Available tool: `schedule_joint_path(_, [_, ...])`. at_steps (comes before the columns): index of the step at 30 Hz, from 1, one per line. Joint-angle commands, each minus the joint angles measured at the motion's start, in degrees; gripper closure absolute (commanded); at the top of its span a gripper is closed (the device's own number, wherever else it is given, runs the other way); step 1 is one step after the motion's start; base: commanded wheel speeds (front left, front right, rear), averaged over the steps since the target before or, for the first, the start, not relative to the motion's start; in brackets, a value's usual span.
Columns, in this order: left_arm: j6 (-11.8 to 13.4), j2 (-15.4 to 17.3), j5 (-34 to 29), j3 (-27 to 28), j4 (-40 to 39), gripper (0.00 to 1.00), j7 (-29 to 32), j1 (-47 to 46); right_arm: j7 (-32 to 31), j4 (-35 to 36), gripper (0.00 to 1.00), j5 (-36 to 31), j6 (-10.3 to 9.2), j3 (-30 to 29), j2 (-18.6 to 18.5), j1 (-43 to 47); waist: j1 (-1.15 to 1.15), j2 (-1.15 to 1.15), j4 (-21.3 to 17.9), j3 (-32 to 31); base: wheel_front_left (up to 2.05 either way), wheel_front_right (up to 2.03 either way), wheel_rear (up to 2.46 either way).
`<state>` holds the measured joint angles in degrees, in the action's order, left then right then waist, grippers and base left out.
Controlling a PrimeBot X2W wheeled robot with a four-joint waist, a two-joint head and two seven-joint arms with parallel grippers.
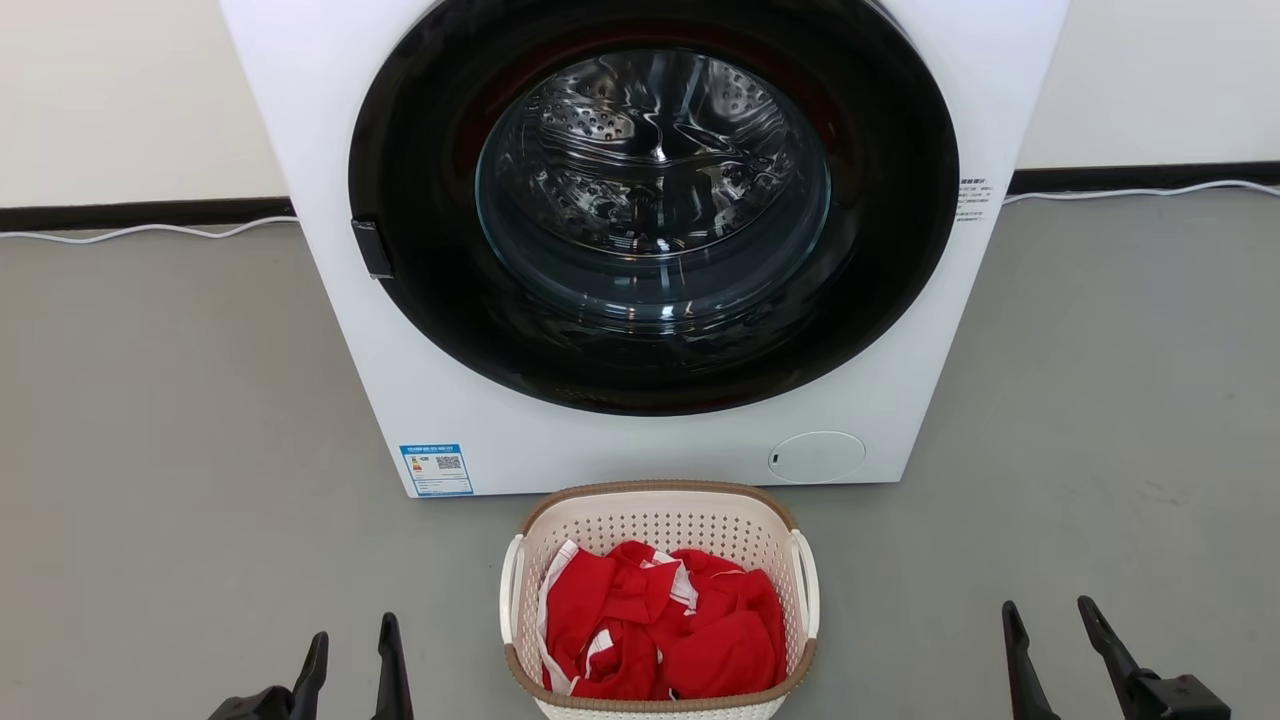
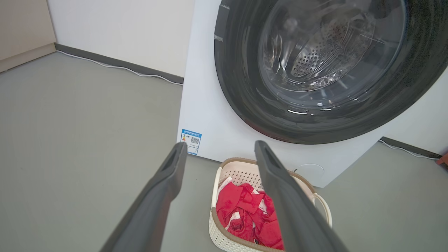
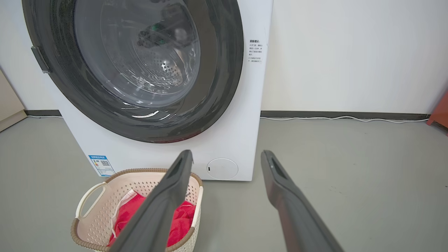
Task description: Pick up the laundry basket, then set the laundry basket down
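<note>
**Item 1.** Small cream-white perforated plastic laundry basket (image 1: pixel 660 520), rounded-rectangular, with a brown woven-look rim and two white loop side handles. It stands upright on the smooth grey floor (image 1: pixel 180 400), just in front of item 3 and below its door. In the head view it lies between the two grippers, apart from both.

**Item 2.** Crumpled red cloth (image 1: pixel 680 630) with white trim, lying inside the basket.

**Item 3.** Large white front-loading washing machine (image 1: pixel 600 450) with a round dark glass door (image 1: pixel 420 330), closed, the steel drum visible through it. A blue label (image 1: pixel 436 469) sits at one lower corner and a round white cap (image 1: pixel 817 457) at the other.

**Item 4.** Thin white cable (image 1: pixel 150 230), running along the foot of the wall.

**Item 5.** Left gripper (image 1: pixel 353 632), dark fingers spread wide, holding nothing, off the basket's left handle.

**Item 6.** Right gripper (image 1: pixel 1048 606), fingers likewise spread wide and empty, well apart from the right handle.
</note>
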<state>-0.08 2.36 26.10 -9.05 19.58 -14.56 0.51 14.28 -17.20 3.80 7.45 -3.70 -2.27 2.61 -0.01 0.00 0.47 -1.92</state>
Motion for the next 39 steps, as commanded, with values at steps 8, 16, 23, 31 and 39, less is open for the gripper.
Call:
schedule_joint_path(8, [-0.2,0.5,-0.1,2.5,-1.6,0.00,-0.4,-0.6,0.7,2.0,0.00,0.1,0.03,0.7,-0.6,-0.6,0.01,0.00,0.5,-0.4,0.00,0.00,0.00])
schedule_joint_path(16, [-0.3,-0.1,0.1,0.5,0.5,1.00,0.1,0.6,-0.1,0.1,1.00,0.3,0.00,-0.5,0.1,0.2,0.01,0.00,0.7,-0.8,0.00,0.00,0.00])
schedule_joint_path(23, [-0.5,-0.7,1.9,0.9,2.9,1.00,0.8,1.6,-1.0,-2.6,1.00,2.7,0.00,-0.7,1.0,0.7,0.03,0.00,0.7,-0.7,0.00,0.00,0.00])
schedule_joint_path(31, [-1.0,-0.6,6.1,1.8,2.2,1.00,2.1,1.2,-2.2,-2.0,1.00,8.4,0.00,-0.7,0.9,0.3,0.01,0.00,0.6,-0.5,0.00,0.00,0.00])
schedule_joint_path(39, [-1.4,-0.6,10.3,2.8,1.7,1.00,3.5,0.6,-3.4,-1.6,1.00,14.0,0.01,-0.8,0.8,-0.3,0.01,0.00,0.5,-0.3,0.00,0.00,0.00])
